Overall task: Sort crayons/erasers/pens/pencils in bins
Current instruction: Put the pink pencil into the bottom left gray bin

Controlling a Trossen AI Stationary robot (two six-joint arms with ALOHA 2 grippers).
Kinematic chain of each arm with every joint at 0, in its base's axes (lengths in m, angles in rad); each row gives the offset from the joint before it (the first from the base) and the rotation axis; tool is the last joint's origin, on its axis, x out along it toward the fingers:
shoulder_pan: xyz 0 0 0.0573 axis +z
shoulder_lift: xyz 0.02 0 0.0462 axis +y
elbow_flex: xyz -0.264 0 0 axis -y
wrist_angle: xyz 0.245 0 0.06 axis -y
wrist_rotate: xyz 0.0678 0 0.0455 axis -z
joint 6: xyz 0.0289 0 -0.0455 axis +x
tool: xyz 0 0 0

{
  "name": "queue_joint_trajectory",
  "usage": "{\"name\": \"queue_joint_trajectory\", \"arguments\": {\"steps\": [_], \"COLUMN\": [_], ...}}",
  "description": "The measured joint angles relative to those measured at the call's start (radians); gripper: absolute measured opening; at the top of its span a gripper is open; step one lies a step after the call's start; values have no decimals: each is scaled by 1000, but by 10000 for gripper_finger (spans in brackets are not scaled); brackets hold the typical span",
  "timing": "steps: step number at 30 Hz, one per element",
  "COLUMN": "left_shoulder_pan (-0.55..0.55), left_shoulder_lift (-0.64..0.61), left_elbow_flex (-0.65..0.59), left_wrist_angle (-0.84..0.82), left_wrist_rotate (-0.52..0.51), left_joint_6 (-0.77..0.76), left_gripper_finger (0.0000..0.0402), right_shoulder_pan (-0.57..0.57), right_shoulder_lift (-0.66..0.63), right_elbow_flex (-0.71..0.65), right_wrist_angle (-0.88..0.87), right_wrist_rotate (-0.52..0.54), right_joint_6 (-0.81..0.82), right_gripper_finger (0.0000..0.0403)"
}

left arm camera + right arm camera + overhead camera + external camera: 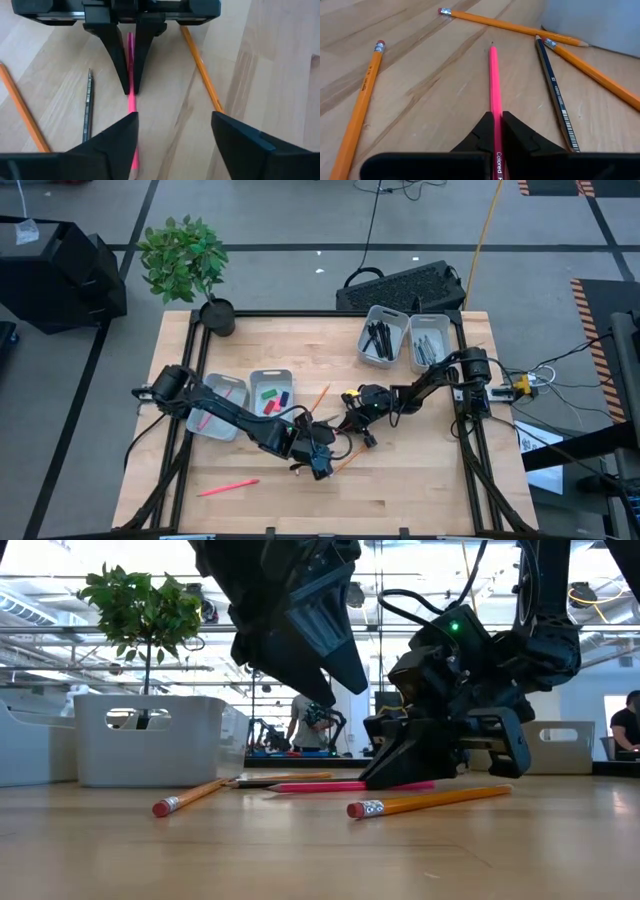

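Mid-table, flat on the wood: pink pencil [494, 85], pinched partway along its length by the right gripper [496, 125], both fingers shut tight against it, point aimed away from the wrist. Kept low and level, probably to hold it lined up for a hand-over or a clean lift.

Met head-on by the left gripper [172, 135], fingers spread wide over the pencil's pointed end, one finger running close beside it, not closed on anything. Looks poised to take the pencil over, though impossible to say for certain.

Close around: orange pencils [360, 110] on both sides, plus a dark pencil [555, 95] just beside the pink one and nearly parallel. None seen touching it. Crowded enough to get nudged by either gripper on closing or dragging, the dark one most of all.

Farther out: left bins [213, 379], one holding a pink stick, the other erasers [272, 394], so likely the pencil's destination. Right bins [385, 310] at the far right, with pens [380, 340] in one. Another stray pencil [228, 488] alone near the front edge. Beyond the table, a plant [185, 255] and a black case, out of the way.
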State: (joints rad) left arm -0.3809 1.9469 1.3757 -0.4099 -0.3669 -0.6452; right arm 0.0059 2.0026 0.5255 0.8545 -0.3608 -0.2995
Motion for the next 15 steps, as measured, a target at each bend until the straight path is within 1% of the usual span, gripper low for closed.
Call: {"name": "queue_joint_trajectory", "arguments": {"steps": [3,5,7,11,15], "left_shoulder_pan": [0,0,0,0,0], "left_shoulder_lift": [0,0,0,0,0], "left_elbow_flex": [0,0,0,0,-1], "left_wrist_angle": [-1,-6,-5,-10,-17], "left_wrist_rotate": [9,10,11,52,45], "left_joint_6": [-3,-11,-13,-40,-46], "left_gripper_finger": [273,280,281,276,266], "right_shoulder_pan": [0,0,0,2,4], "right_shoulder_lift": [0,0,0,-18,-68], "right_elbow_flex": [0,0,0,0,0], "right_wrist_angle": [2,2,4,1,-36], "right_wrist_rotate": [0,0,0,2,15], "right_joint_6": [0,0,0,-1,-2], "right_gripper_finger": [12,12,12,12,12]}}
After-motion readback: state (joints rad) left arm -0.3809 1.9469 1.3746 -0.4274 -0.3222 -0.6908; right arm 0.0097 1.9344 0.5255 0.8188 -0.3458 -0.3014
